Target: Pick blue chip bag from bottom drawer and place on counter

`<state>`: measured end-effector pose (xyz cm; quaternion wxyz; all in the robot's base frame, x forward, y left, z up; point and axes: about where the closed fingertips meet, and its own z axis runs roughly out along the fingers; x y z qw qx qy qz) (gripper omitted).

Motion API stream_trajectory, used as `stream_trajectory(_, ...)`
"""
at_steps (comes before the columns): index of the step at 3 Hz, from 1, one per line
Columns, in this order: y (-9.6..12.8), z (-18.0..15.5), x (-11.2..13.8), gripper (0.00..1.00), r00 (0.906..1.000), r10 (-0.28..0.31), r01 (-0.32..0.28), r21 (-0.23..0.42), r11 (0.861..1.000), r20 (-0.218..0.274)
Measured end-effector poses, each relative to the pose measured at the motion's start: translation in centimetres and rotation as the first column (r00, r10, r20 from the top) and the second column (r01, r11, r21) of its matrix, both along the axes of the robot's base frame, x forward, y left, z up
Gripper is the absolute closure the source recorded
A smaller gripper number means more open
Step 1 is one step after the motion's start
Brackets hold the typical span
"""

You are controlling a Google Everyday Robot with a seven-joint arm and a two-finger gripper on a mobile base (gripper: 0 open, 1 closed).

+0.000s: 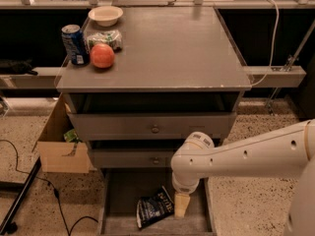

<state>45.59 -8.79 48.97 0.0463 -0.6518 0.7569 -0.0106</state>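
The blue chip bag (pixel 154 206), dark navy with white lettering, lies crinkled on the floor of the open bottom drawer (pixel 123 191), near its middle. My gripper (pixel 181 205) hangs down from the white arm into the drawer at the bag's right edge, close against it. Only its pale outer side shows. The grey counter (pixel 172 43) is the cabinet's top, above the two upper drawers.
At the counter's back left stand a blue soda can (pixel 75 44), a red apple (pixel 102 56), a greenish-white packet (pixel 104 37) and a white bowl (pixel 106 15). A cardboard box (pixel 59 141) sits on the floor left of the cabinet, with a black cable (pixel 44 181) beside it.
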Motion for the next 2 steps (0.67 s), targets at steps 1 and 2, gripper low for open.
stream_trajectory(1, 1.3, -5.0, 0.1, 0.0, 0.9987, -0.009, 0.012, 0.05, 0.999, -0.05)
stream_trajectory(2, 2.3, -5.1, 0.4, 0.0, 0.9991, -0.013, 0.015, 0.055, 0.998, -0.039)
